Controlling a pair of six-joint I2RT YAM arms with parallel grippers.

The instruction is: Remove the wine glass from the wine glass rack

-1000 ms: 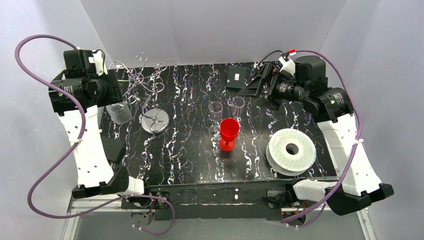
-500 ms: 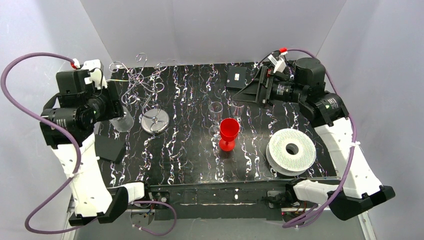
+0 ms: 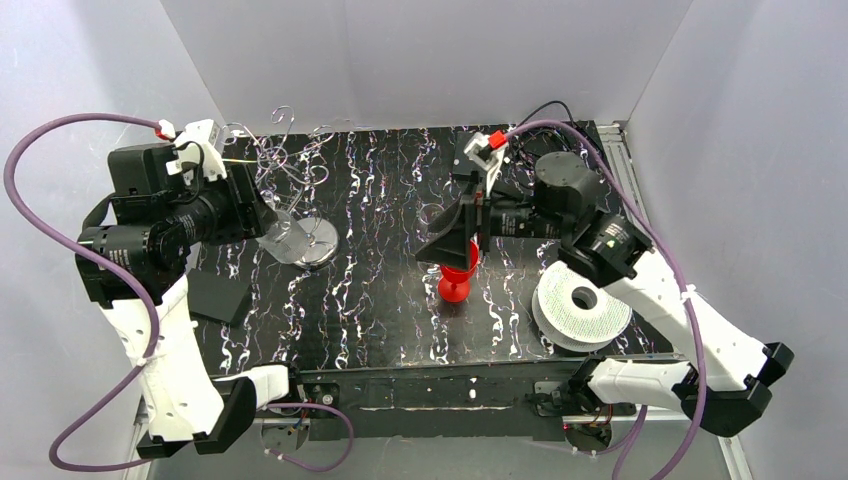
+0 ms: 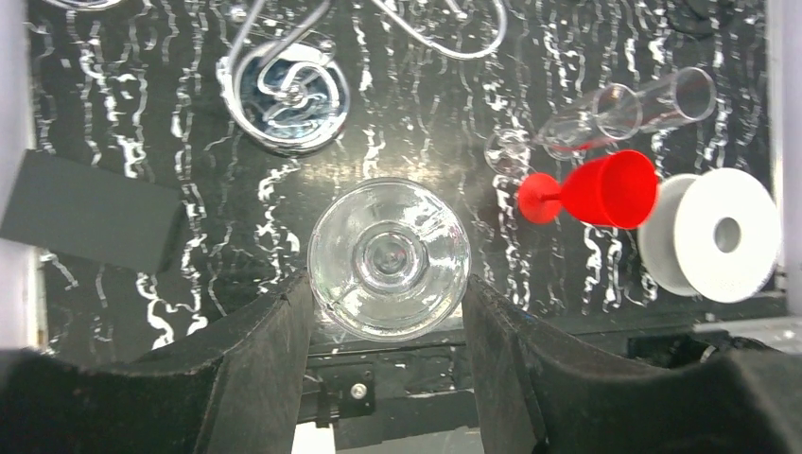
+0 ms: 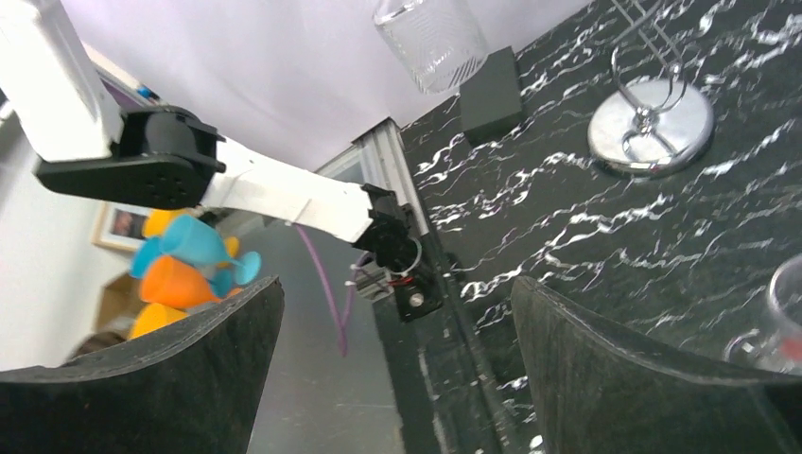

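The wine glass rack point(image 3: 312, 240) is a thin silver wire stand with looping arms point(image 3: 272, 155) on a round shiny base, at the back left. My left gripper point(image 3: 265, 226) is shut on a clear wine glass point(image 3: 287, 241) and holds it in the air just left of the rack's base, off the hooks. In the left wrist view the glass point(image 4: 390, 257) sits bowl-end on between both fingers point(image 4: 260, 364), with the rack base point(image 4: 284, 95) beyond. My right gripper point(image 3: 440, 248) is open and empty above the table's middle. Its view shows the rack base point(image 5: 651, 123).
A red goblet point(image 3: 458, 270) stands mid-table under the right gripper, with clear glasses point(image 3: 432, 215) behind it. A white ridged spool point(image 3: 583, 300) lies at the right. A black block point(image 3: 220, 292) lies at the left edge. White walls enclose the table.
My left gripper has carried the clear wine glass rightward, from the left edge to beside the rack base. My right arm has swung from the back right to above the red goblet.
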